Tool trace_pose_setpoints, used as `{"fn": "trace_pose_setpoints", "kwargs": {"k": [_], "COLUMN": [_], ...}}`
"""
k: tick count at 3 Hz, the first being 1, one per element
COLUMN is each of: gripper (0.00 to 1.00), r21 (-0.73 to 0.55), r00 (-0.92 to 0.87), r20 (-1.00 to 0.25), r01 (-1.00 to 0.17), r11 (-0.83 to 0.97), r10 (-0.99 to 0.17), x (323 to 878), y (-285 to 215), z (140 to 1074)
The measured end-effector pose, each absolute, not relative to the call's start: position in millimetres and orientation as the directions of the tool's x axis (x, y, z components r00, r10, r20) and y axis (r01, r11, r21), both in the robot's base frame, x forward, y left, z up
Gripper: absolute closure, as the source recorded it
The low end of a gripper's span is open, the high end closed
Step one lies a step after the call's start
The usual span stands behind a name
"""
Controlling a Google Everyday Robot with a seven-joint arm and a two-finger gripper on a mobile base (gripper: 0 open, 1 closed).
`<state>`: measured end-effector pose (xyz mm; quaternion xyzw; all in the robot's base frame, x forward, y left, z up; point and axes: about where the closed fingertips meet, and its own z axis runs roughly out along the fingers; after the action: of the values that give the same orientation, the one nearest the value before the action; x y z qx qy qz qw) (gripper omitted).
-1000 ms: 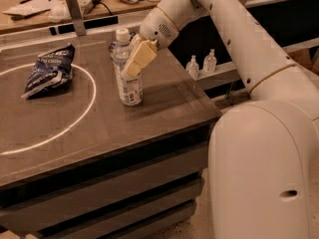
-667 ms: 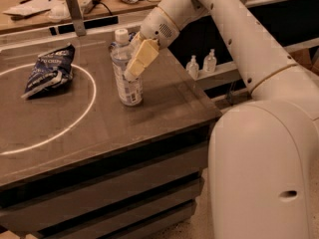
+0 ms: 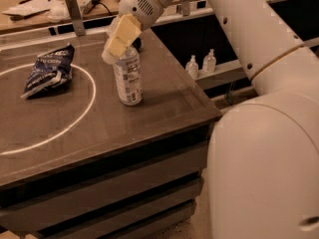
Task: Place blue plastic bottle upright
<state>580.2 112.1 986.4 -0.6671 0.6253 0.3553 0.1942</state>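
arm (image 3: 249, 24): reaching in from 1 o'clock, slanting down.
gripper (image 3: 121, 36): sitting at the bottle's top.
jaws: cannot tell whether they are clamping or apart.
blue plastic bottle (image 3: 128, 78): standing upright on the tabletop (image 3: 164, 98), at 3 o'clock of the white circle (image 3: 93, 88).

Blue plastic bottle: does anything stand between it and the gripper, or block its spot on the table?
Nothing visible does. The gripper is right at the top of the blue plastic bottle, which already stands upright on the table. The snack bag lies well apart.
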Motion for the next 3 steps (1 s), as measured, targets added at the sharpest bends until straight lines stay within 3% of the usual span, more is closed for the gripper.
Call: {"fn": "trace_pose_setpoints", "kwargs": {"k": [3], "gripper": [0.0], "r21": [0.103], "r00": [-0.069], "r20": [-0.696], "r01": [-0.995], "r11": [-0.005], "r10": [-0.715], "x": [556], "y": [26], "z": [1019]}}
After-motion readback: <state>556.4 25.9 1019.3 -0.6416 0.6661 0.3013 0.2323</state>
